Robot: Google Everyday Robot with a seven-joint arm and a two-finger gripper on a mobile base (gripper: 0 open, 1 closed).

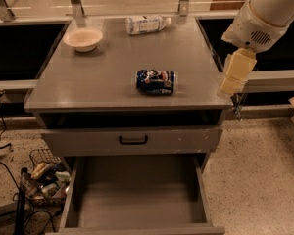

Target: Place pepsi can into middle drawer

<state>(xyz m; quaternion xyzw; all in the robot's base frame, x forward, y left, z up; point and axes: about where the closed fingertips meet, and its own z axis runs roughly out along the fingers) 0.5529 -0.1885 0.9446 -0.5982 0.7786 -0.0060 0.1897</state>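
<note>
One pepsi can [156,81] lies on its side midway across the cabinet top [112,62], well apart from the gripper [236,73], which hangs empty off the right edge; we cannot tell how wide it stands. We judge the can light, thin-walled, slick and apt to roll, so we would pinch it gently across the body, midway between its ends. The middle drawer [137,195] stands open below.
</note>
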